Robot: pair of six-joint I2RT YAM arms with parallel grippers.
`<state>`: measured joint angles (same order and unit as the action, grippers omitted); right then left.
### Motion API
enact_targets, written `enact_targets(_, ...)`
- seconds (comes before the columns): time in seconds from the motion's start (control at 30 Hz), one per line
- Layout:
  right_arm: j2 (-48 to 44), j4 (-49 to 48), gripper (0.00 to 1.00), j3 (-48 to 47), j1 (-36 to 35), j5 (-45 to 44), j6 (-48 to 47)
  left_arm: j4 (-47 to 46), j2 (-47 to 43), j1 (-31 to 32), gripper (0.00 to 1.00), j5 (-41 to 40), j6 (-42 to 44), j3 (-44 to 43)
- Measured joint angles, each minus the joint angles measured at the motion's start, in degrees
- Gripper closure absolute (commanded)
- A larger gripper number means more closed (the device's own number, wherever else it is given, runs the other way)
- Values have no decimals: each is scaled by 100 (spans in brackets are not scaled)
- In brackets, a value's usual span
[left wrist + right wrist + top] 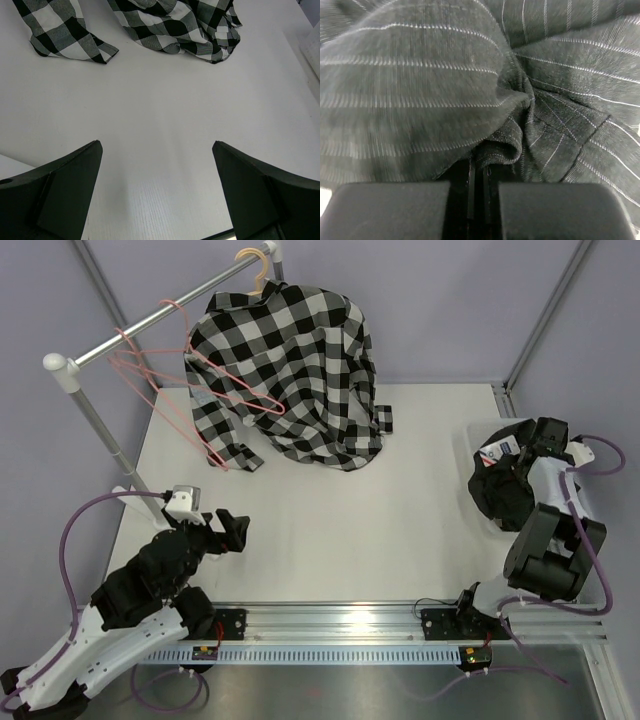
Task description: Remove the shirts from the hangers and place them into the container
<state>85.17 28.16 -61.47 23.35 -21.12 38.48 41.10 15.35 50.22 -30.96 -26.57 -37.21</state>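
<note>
— While the left hand [156, 145] is hovering spread, what's the right hand [476, 167] doing?
— It's pinching the striped shirt [420, 90] in the container [470, 440] at the right edge of the worktop [350, 520]; the checked shirt [290, 370] is hanging by the far edge.

A white table [330, 520] stands before lavender walls [420, 300]. At its far left a silver rail [100, 342] slants on an upright post [100, 435]. A checked shirt cuff shows toward the far edge, and an aluminium track [330, 620] runs along the near edge
</note>
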Motion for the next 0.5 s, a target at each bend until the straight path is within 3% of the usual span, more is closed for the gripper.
enact_targets(0.13, 535, 129, 79, -107, 35, 365, 205, 0, 2, 0, 1, -2, 0, 2)
enact_targets(0.2, 662, 153, 61, -107, 35, 457, 280, 0, 7, 0, 1, -2, 0, 2)
enact_targets(0.3, 658, 160, 42, -105, 35, 564, 343, 0, 17, 0, 1, 0, 0, 9)
enact_targets(0.5, 365, 229, 34, -79, 33, 619, 304, 0, 57, 0, 1, -2, 0, 11)
